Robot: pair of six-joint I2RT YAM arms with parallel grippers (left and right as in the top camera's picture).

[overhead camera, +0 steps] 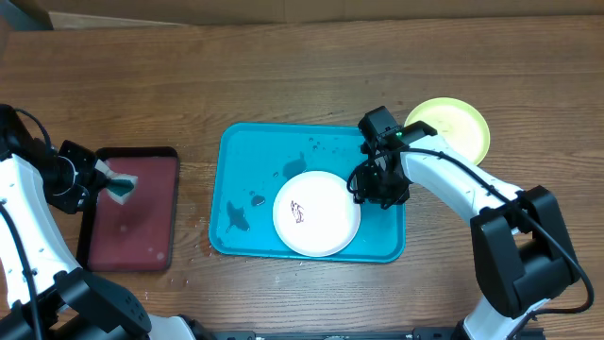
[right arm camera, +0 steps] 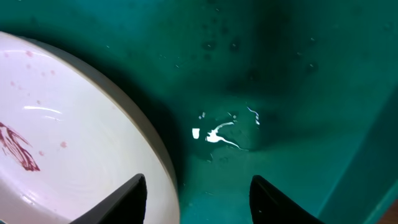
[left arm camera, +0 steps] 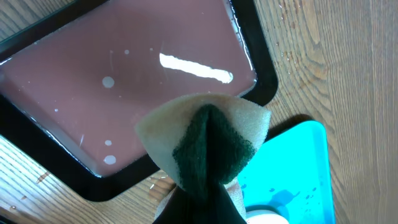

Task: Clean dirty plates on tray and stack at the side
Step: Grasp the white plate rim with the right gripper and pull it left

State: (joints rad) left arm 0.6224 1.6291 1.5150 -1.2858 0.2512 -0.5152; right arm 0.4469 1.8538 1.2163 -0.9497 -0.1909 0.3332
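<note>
A white plate (overhead camera: 317, 213) with a reddish-brown smudge lies in the turquoise tray (overhead camera: 245, 151), front middle. A yellow-green plate (overhead camera: 460, 125) lies on the table right of the tray; no light blue plate shows. My right gripper (overhead camera: 370, 184) is open, low over the tray at the white plate's right rim; in the right wrist view its fingers (right arm camera: 198, 198) straddle that rim (right arm camera: 163, 163), one finger over the plate. My left gripper (overhead camera: 106, 181) is shut on a folded green-and-cream sponge (left arm camera: 204, 142) above the dark red tray (left arm camera: 99, 81).
The dark red tray (overhead camera: 132, 210) with black rim holds a film of water at the left. Water drops and puddles lie on the turquoise tray floor (right arm camera: 261, 81). The tray's right wall (right arm camera: 367, 155) is close to my right gripper.
</note>
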